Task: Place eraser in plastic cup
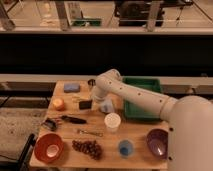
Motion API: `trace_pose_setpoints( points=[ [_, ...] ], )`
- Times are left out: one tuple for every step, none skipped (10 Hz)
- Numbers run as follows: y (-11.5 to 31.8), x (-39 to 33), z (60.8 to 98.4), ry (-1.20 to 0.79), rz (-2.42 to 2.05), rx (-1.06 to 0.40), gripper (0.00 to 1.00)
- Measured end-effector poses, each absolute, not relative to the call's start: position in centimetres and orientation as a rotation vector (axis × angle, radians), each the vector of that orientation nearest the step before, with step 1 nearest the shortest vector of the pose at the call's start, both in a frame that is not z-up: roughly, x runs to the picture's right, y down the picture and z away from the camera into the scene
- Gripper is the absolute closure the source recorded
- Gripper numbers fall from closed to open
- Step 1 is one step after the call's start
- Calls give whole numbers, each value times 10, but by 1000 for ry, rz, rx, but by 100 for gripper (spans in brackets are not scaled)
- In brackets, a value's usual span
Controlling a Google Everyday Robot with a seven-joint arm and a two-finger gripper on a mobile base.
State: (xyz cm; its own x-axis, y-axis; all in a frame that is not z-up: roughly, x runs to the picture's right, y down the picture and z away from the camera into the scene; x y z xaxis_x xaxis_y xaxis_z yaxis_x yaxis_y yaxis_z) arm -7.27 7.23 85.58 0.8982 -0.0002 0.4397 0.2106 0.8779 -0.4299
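Observation:
The eraser (85,104) is a small black block seen against the wooden table (140,131), left of centre. My gripper (103,104) hangs at the end of the white arm, over the table just right of the eraser; I cannot tell whether it touches it. The blue plastic cup (125,148) stands upright near the table's front edge, well in front and to the right of the gripper, and looks empty.
A white cup (113,122) stands between the gripper and the blue cup. A green tray (142,97) is at the right, a purple bowl (157,142) front right. An orange bowl (49,148), grapes (88,147), an orange (58,104), a light-blue block (71,87) and a metal cup (91,82) lie around.

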Motion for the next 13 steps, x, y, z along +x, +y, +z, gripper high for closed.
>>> trace_pose_setpoints(
  points=[
    [63, -71, 840, -445, -118, -469, 100],
    [57, -71, 827, -445, -127, -453, 100],
    [49, -72, 811, -444, -140, -435, 100],
    [44, -70, 797, -440, -149, -421, 100],
    [41, -66, 782, -438, -156, -409, 100],
    [42, -62, 772, -437, -161, -402, 100],
    [45, -57, 765, -434, -165, -397, 100],
    [50, -50, 755, -429, -173, -391, 100],
    [61, -33, 740, -413, -178, -383, 100],
    [69, -26, 732, -404, -184, -382, 100],
    [80, -16, 720, -389, -193, -380, 100],
    [91, -6, 709, -373, -199, -378, 100],
    [100, 2, 700, -357, -201, -378, 100]
  ],
)
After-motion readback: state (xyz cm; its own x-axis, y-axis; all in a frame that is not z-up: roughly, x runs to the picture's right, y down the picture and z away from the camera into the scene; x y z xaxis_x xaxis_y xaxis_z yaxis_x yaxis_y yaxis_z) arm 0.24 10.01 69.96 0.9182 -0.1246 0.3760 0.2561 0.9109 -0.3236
